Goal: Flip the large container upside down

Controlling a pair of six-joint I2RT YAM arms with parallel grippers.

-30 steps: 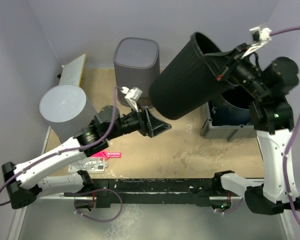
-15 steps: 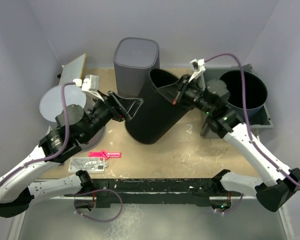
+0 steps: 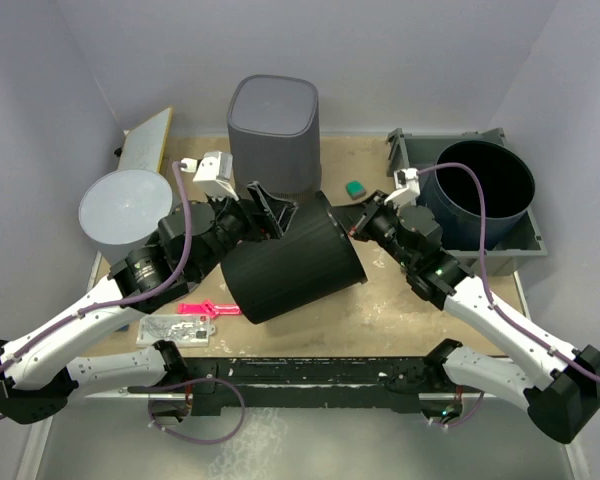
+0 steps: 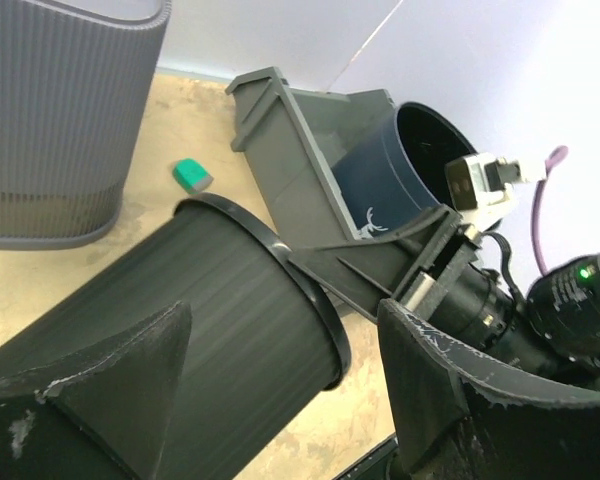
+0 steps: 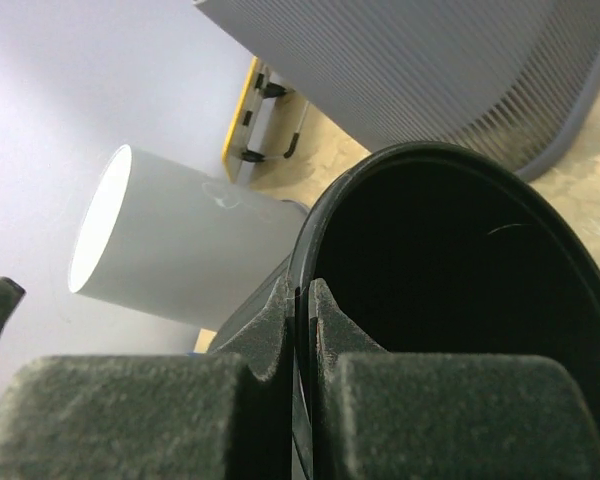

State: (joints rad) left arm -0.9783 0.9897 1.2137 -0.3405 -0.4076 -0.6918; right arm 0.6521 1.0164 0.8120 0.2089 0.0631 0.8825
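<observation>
Top view, far left: light grey cylinder (image 3: 128, 205) stands upright, with a yellow-edged board (image 3: 146, 140) behind it in the upper left. Low in the frame beside the left arm we see a pink tool (image 3: 211, 309) flat on the table (image 3: 410, 310). Left gripper (image 3: 274, 208) sits left of centre with its jaws spread wide. In the left wrist view its fingers (image 4: 92, 375) straddle the ribbed side of the large black container (image 3: 290, 262) without clamping it; we can't tell if either pad touches. The container is dead centre, tipped over on its side, base pointing lower left, open mouth pointing right. We can't tell whether it rests on the table. Grey ribbed bin (image 3: 272, 125) stands upright just behind it at top centre. A small green block (image 3: 354, 187) lies on the table right of that bin. Right gripper (image 3: 364, 216) is at the container's mouth, and the right wrist view shows it (image 5: 302, 298) pinched closed on the rim, one finger inside, one outside. Far right: dark blue tub (image 3: 485, 185) upright, mouth up, inside a grey tray (image 3: 525, 240).
</observation>
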